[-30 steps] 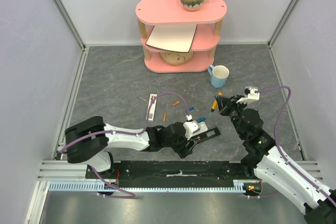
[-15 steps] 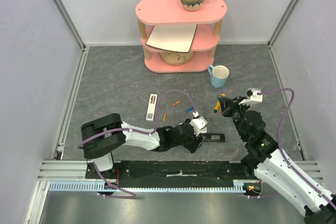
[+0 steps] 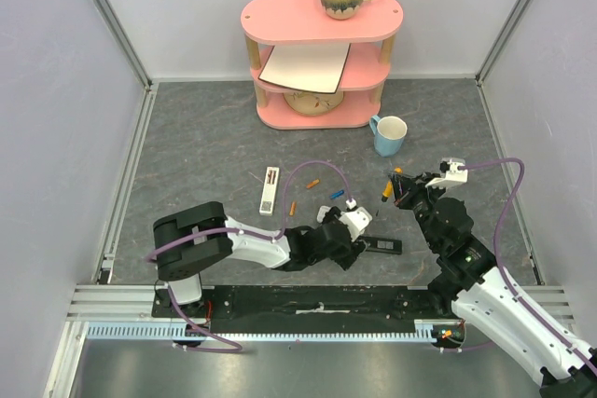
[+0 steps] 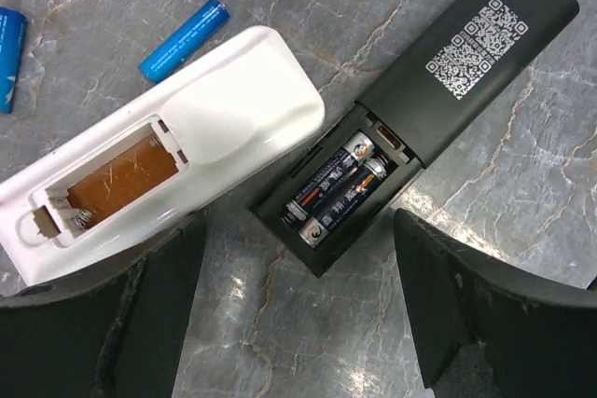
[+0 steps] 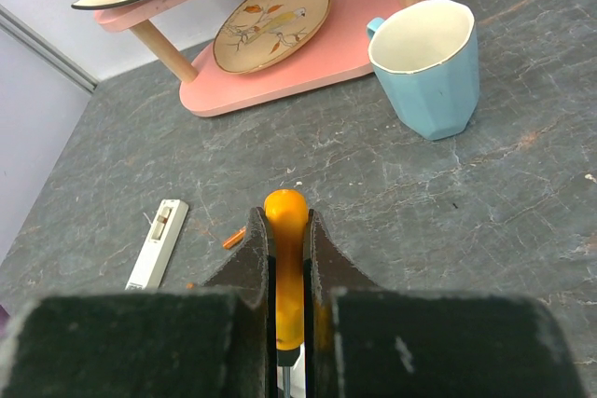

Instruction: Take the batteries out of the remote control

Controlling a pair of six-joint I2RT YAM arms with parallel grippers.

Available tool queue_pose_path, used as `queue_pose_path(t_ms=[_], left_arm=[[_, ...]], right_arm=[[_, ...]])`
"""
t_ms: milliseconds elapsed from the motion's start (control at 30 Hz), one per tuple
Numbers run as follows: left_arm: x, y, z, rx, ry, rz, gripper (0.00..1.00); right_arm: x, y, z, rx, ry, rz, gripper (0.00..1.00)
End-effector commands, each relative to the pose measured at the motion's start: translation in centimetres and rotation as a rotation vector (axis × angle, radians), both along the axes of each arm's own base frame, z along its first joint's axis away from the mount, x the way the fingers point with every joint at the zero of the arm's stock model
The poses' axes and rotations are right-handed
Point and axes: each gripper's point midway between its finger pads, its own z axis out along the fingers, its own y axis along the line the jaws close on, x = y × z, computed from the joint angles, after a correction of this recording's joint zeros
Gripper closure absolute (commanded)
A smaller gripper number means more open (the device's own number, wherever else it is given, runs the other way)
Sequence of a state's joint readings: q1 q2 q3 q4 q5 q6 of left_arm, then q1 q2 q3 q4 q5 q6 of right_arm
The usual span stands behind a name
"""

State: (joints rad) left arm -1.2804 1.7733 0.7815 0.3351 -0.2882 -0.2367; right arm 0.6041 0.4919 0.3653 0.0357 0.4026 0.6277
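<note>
A black remote control (image 4: 466, 53) lies back up with its compartment open, and two dark batteries (image 4: 340, 188) sit inside it. Most of it is just beyond my left gripper (image 4: 298, 323), which is open with the remote's near end between the fingertips. A white remote (image 4: 233, 118) beside it has an empty compartment. A blue battery (image 4: 184, 39) lies loose past it. In the top view the black remote (image 3: 384, 245) lies right of the left gripper (image 3: 359, 233). My right gripper (image 5: 286, 216) is shut on an orange-handled screwdriver (image 5: 284, 263), held above the table.
A blue mug (image 3: 390, 134) stands in front of a pink shelf (image 3: 280, 18) that holds plates and a brown mug. A slim white remote (image 3: 270, 190), two orange batteries (image 3: 312, 184) (image 3: 292, 207) and a blue battery (image 3: 336, 195) lie mid-table.
The black remote has gone from tilted at the left gripper to lying flat along the table. The left arm has shifted right, its jaws a little wider. The right gripper has drifted slightly right.
</note>
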Motion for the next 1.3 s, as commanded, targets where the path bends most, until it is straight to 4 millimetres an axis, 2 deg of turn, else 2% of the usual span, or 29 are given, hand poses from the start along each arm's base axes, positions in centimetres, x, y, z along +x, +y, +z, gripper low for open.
queue_pose_path(t_ms=[0,133,233,500,633,733,767,800,900,1067,1100,1267], left_arm=[[0.2,1.7,-2.7,0.150,-0.011,-0.022,0.12],[-0.9,0.2,-2.7,0.119,0.016,-0.116,0.14],[-2.2,0.0,-3.1,0.101,0.055,-0.178,0.19],[-5.1,2.4,-4.3,0.081,0.175,-0.193,0.36],[-5.7,3.0,-5.2,0.104,0.194,-0.155,0.39],[-5.7,3.2,-6.1,0.146,0.171,-0.108,0.40],[-5.6,2.8,-6.1,0.149,0.164,-0.092,0.42],[-5.3,3.3,-6.4,0.181,0.142,-0.062,0.48],[-4.8,3.7,-6.6,0.190,0.132,-0.014,0.55],[-4.1,5.4,-5.9,0.177,0.116,0.073,0.57],[-3.8,5.7,-5.2,0.164,0.107,0.094,0.57],[-3.6,7.4,-4.4,0.147,0.115,0.134,0.57]], right_arm=[[0.2,-0.4,0.5,0.005,-0.016,-0.022,1.00],[0.1,-0.3,0.6,0.009,-0.018,-0.017,1.00],[0.1,-0.4,0.8,0.011,-0.025,-0.020,1.00],[0.0,-0.2,0.1,0.007,-0.009,-0.010,1.00],[0.1,-0.1,-0.8,-0.005,0.011,-0.007,1.00],[0.1,0.1,-1.1,-0.011,0.020,0.001,1.00],[0.1,0.2,-1.2,-0.013,0.022,0.005,1.00],[0.1,0.2,-1.3,-0.017,0.025,0.006,1.00],[0.1,0.3,-1.6,-0.026,0.028,0.017,1.00],[-0.2,1.3,-2.7,-0.039,0.051,0.072,1.00],[-0.2,2.0,-2.9,-0.036,0.055,0.109,1.00],[-0.3,4.2,-4.9,-0.018,0.088,0.208,1.00]])
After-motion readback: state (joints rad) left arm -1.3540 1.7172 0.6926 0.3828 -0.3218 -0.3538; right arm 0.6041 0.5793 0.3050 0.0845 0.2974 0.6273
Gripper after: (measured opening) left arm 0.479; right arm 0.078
